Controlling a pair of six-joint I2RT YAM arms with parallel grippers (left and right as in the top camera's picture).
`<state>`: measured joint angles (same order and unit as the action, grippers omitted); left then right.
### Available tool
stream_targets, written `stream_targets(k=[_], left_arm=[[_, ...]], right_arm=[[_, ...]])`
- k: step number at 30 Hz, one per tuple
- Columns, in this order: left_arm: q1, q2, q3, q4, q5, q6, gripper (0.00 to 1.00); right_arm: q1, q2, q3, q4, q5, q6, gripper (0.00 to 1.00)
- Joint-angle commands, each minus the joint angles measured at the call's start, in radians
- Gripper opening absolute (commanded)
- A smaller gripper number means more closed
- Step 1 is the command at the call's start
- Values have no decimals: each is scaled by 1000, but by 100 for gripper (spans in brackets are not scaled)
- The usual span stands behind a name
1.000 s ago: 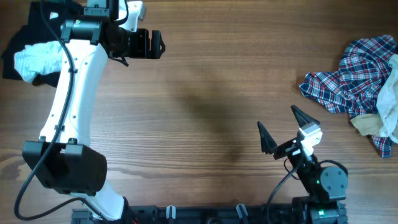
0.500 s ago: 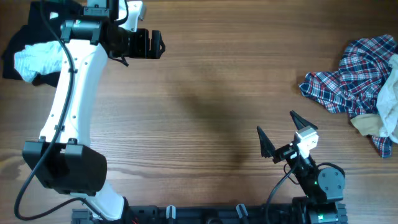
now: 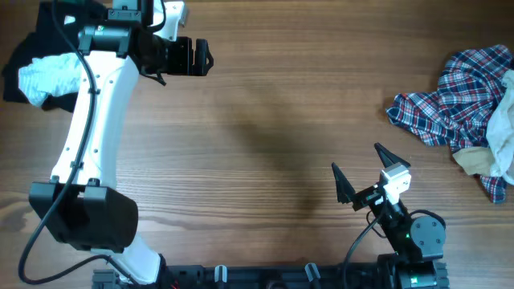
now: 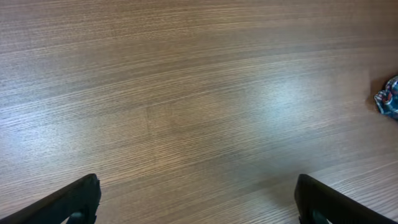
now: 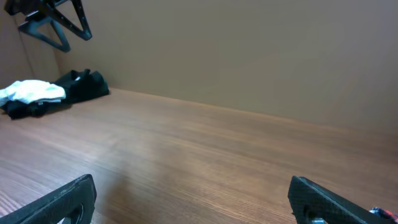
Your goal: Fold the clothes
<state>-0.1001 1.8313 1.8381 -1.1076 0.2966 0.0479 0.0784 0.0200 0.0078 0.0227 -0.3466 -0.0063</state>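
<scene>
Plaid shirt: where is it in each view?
Overhead: plaid shirt, crumpled at the right edge.
Left wrist: likely the plaid shirt, a scrap at the right edge.
Right wrist: not in view.
Shared landmark: wooden table.

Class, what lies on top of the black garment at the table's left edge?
A crumpled pale-blue garment lies on the black garment. The left arm covers the black one's right side.

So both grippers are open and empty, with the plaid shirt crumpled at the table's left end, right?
Not quite. The overhead view shows the plaid shirt crumpled at the right end of the table. The left gripper and right gripper are indeed open and empty.
</scene>
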Motion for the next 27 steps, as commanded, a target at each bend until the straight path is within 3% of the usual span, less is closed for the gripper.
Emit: stream_targets(k=[1, 20, 24, 27], left_arm=[[-2, 0, -5, -1, 1, 16, 100], [-2, -5, -5, -32, -19, 19, 100], [-2, -103, -45, -105, -26, 20, 100], [-2, -253, -225, -7, -30, 27, 100]], right_arm=[[-6, -16, -3, 5, 9, -19, 100], [-6, -16, -3, 5, 9, -20, 100], [-6, -16, -3, 5, 9, -20, 100], [-6, -16, -3, 5, 9, -20, 100]])
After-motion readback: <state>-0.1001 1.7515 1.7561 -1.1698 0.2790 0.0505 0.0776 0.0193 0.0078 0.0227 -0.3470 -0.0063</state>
